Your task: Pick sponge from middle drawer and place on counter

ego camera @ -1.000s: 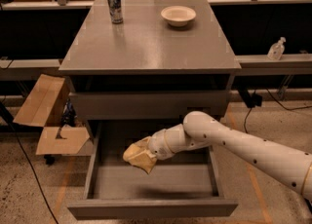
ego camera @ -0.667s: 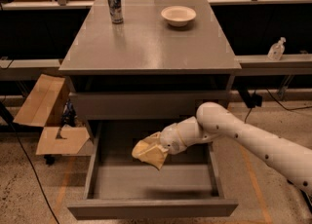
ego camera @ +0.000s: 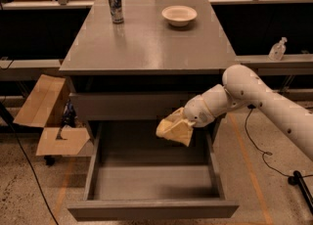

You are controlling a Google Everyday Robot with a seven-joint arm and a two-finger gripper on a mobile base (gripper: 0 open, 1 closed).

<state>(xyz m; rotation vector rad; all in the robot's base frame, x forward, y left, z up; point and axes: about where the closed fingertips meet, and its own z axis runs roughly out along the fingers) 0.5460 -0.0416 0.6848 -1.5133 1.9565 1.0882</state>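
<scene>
The middle drawer [ego camera: 146,182] is pulled fully open under the grey counter [ego camera: 146,43], and its floor is bare. My gripper [ego camera: 177,127] hangs over the drawer's back right part, just below the counter's front edge. It is shut on the yellow-tan sponge [ego camera: 168,132], held clear above the drawer floor. My white arm [ego camera: 254,97] reaches in from the right.
A white bowl [ego camera: 179,15] and a metal can [ego camera: 116,5] stand at the back of the counter. An open cardboard box [ego camera: 46,116] lies on the floor to the left. A spray bottle [ego camera: 277,49] stands on the right shelf. A cable runs on the floor at the right.
My gripper has risen and moved right with the sponge, from low inside the drawer to near the counter's front edge.
</scene>
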